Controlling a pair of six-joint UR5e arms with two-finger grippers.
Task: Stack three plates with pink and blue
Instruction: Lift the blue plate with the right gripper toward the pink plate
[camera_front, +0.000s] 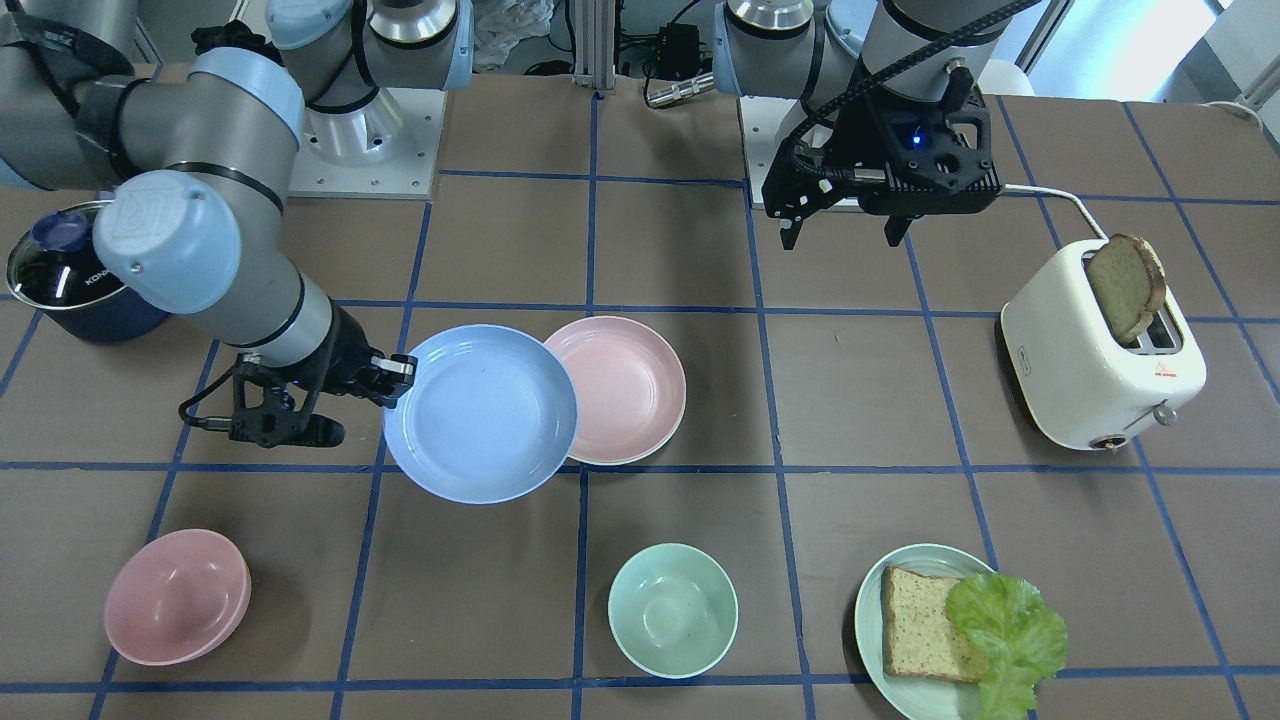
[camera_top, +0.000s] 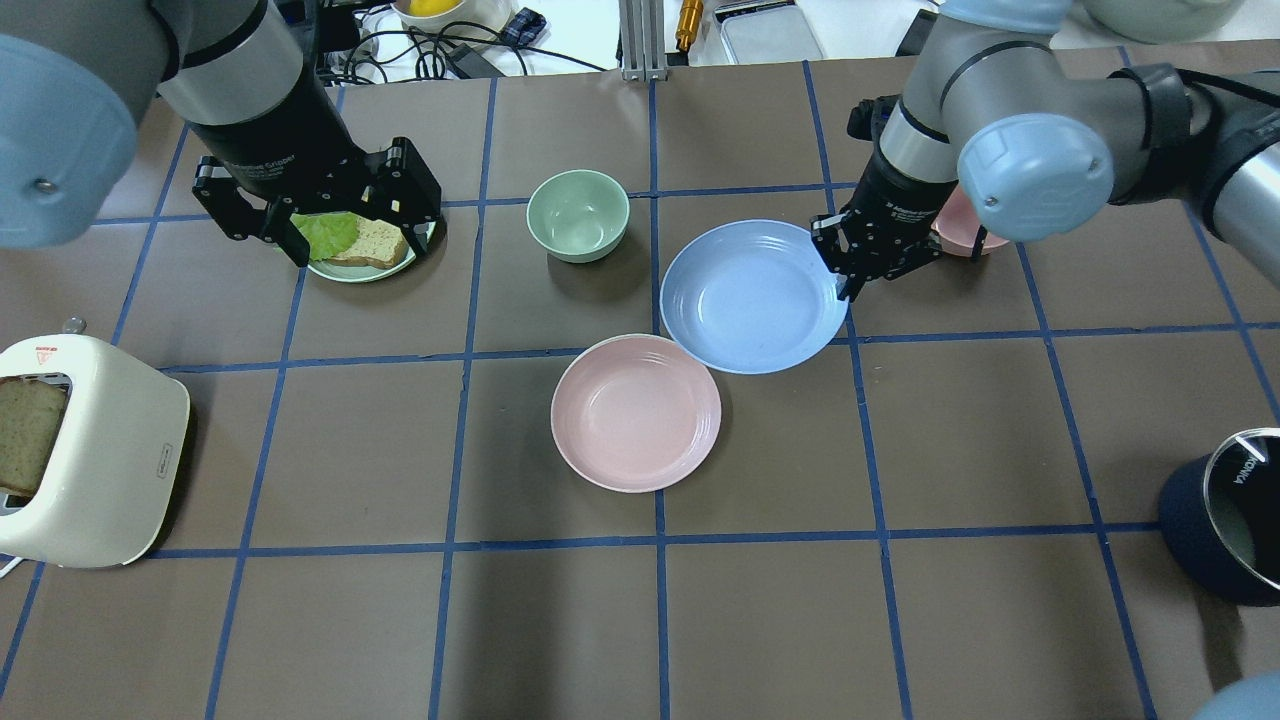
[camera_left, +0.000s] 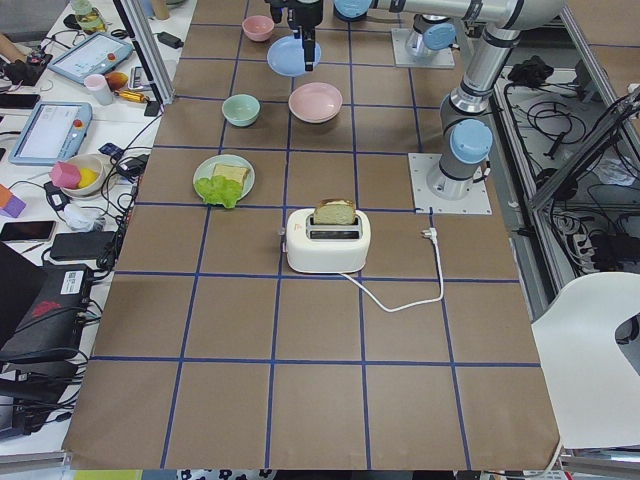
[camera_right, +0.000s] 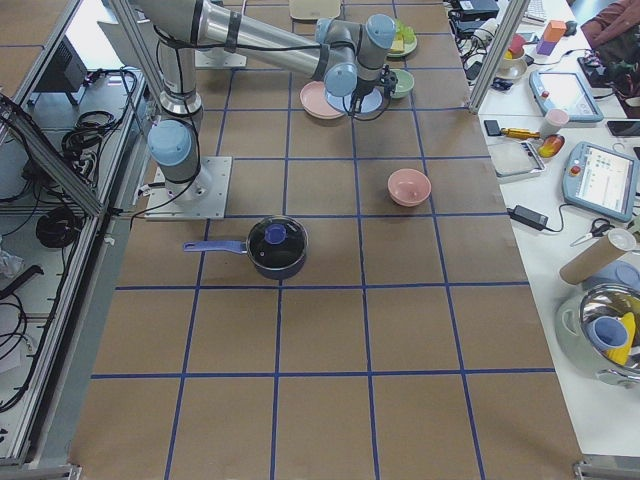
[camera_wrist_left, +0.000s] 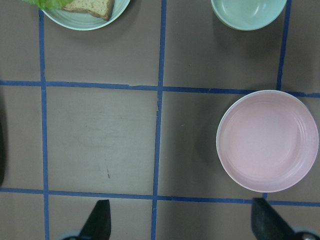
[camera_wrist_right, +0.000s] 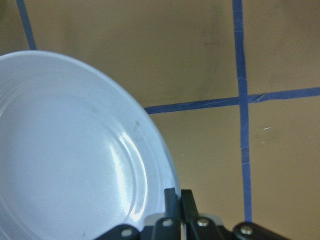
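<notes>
1. Left gripper: hangs over bare table between the pink plate and the toaster, fingers wide apart, holding nothing
2. Mint bowl: stands apart from both central plates, with bare table on its near side
3. Pink plate: lies flat at the table's centre
4. Blue plate: held above the table; overhead its rim overlaps the pink plate's edge, yet the exterior left view shows a gap between them
5. Right gripper: clamped on the blue plate's right-hand rim; the right wrist, front and overhead views show the fingers pinched on it
</notes>
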